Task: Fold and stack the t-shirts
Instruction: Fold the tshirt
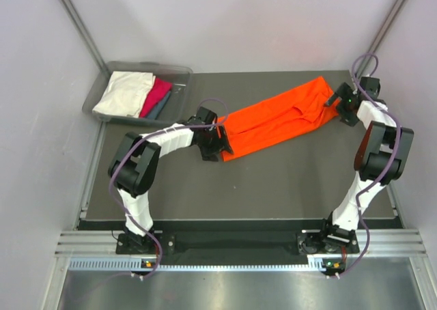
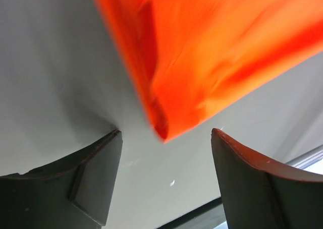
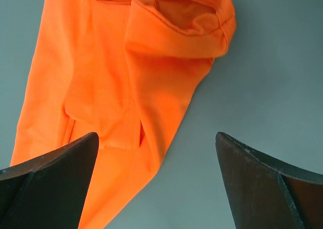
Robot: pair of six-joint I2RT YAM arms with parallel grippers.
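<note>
The orange t-shirt (image 1: 280, 119) is lying on the surface (image 1: 273, 187) as a narrow band, probably so that its two ends can be brought together for the next fold, while the other t-shirts (image 1: 133, 95) are sitting in the grey bin (image 1: 179, 69) at the far left. The left claw (image 2: 166, 138) is hovering wide open and empty at the band's near-left corner, and the right claw (image 3: 156, 135) is gaping empty over its far-right end.

Orange t-shirt (image 1: 280, 119): plain bright orange.
Cream-white t-shirt (image 1: 124, 93): plain pale cream.
Magenta-pink t-shirt (image 1: 156, 97): plain deep pink.
Teal-grey t-shirt (image 1: 162, 106): plain muted blue-grey.
Bin (image 1: 179, 71): translucent grey.
Worktop (image 1: 239, 187): dark grey.
Left arm (image 1: 171, 138), right arm (image 1: 351, 201): white shells, black joints.
Cables (image 1: 117, 165): purple.
Left end effector (image 2: 166, 135), right end effector (image 3: 156, 137): black.
</note>
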